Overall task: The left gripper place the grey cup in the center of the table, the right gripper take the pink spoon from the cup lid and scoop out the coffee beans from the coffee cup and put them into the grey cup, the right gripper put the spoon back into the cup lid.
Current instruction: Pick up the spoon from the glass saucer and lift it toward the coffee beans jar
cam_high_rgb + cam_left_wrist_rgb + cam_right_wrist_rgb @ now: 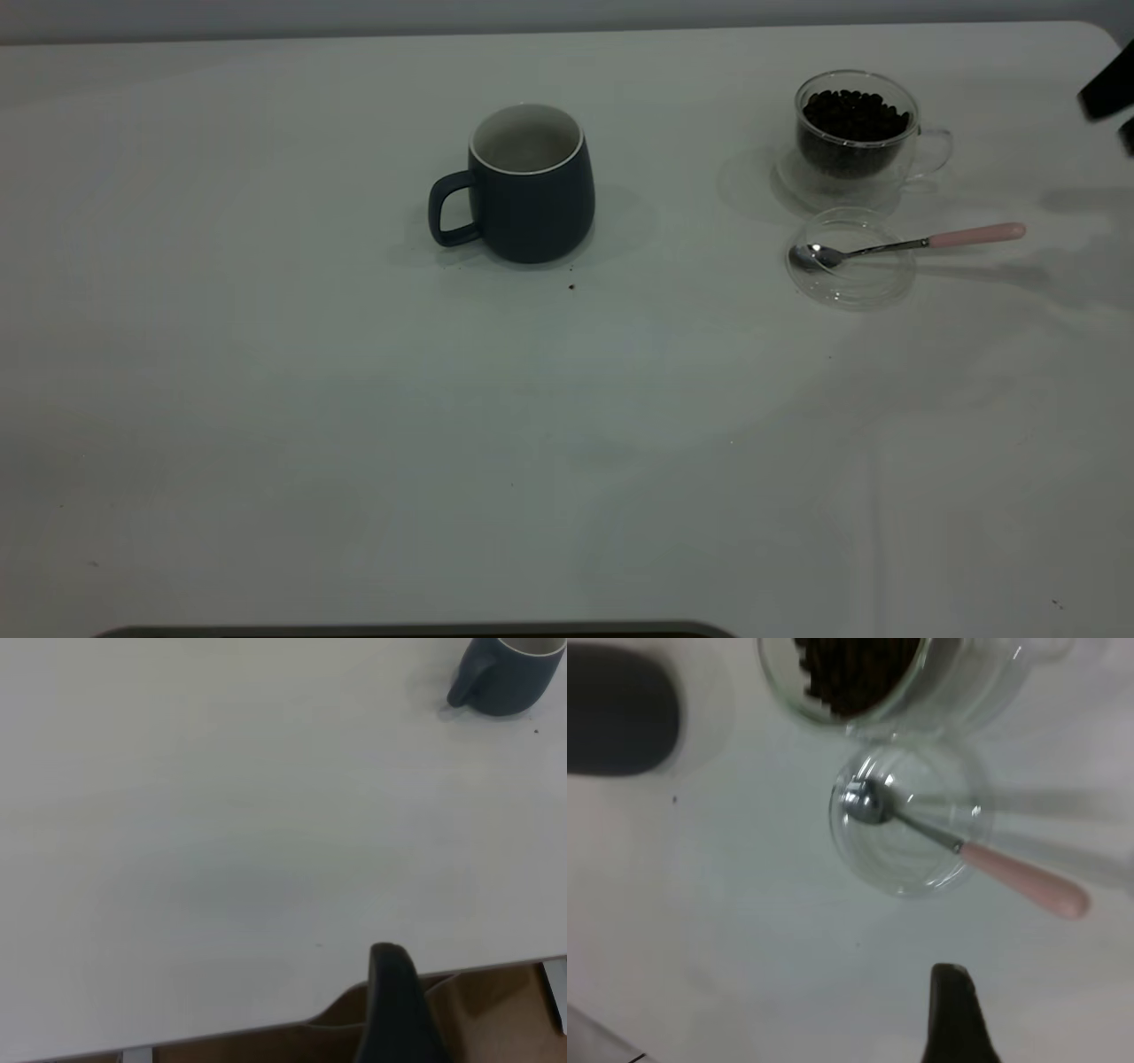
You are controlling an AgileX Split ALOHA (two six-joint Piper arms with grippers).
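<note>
**Spoon in the lid, mug at centre**

Your right gripper [1107,97] sits at the table's far right edge; its fingers stand open. Below its wrist camera, the pink spoon [966,850] lies with its bowl in the cup lid [908,819], just beside the coffee cup [858,128] of coffee beans [855,113]. The grey cup [530,184] stands upright mid-table [354,399]. Your left gripper [394,1010] hangs over the table's edge, well apart from it, its state unclear.

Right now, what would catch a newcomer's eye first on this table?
Probably the grey cup, standing alone near the middle of the white table. Next, at far right, the coffee cup full of coffee beans, with the pink spoon resting in the cup lid just in front.
</note>
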